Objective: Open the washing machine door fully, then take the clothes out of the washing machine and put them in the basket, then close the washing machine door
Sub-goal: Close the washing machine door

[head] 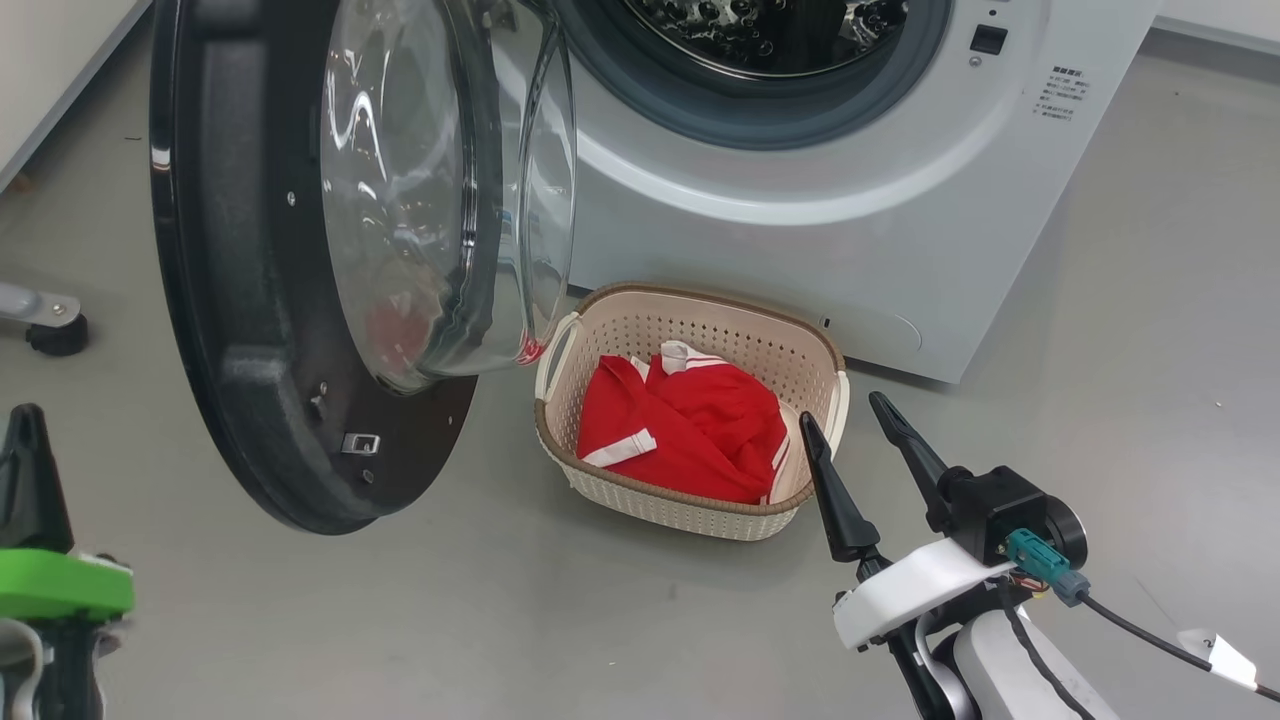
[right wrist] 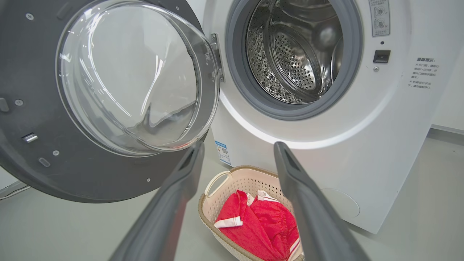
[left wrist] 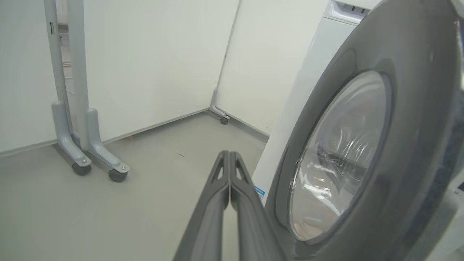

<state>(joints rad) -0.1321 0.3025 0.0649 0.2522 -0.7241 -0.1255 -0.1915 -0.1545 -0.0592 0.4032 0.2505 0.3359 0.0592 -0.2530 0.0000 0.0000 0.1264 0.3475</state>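
The washing machine door (head: 230,330) stands swung open to the left, its glass bowl (right wrist: 134,76) bulging toward the white washing machine (head: 800,230). No fabric shows in the studded steel drum (right wrist: 297,54). The red clothes (head: 690,425) with white trim lie in the cream basket (head: 700,300) on the floor before the machine. My right gripper (head: 850,415) is open and holds nothing, just right of the basket; in its wrist view the gripper (right wrist: 239,148) frames the basket (right wrist: 250,169) and the clothes (right wrist: 261,224). My left gripper (left wrist: 229,154) is shut on nothing, beside the door's outer face (left wrist: 417,108), and sits at the lower left (head: 25,415).
A grey stand on casters (left wrist: 79,145) rises against the white wall panels left of the machine, and one of its feet (head: 50,325) shows on the grey floor. A small blue label (right wrist: 223,152) sits low on the machine's front. A cable (head: 1130,620) runs from my right wrist.
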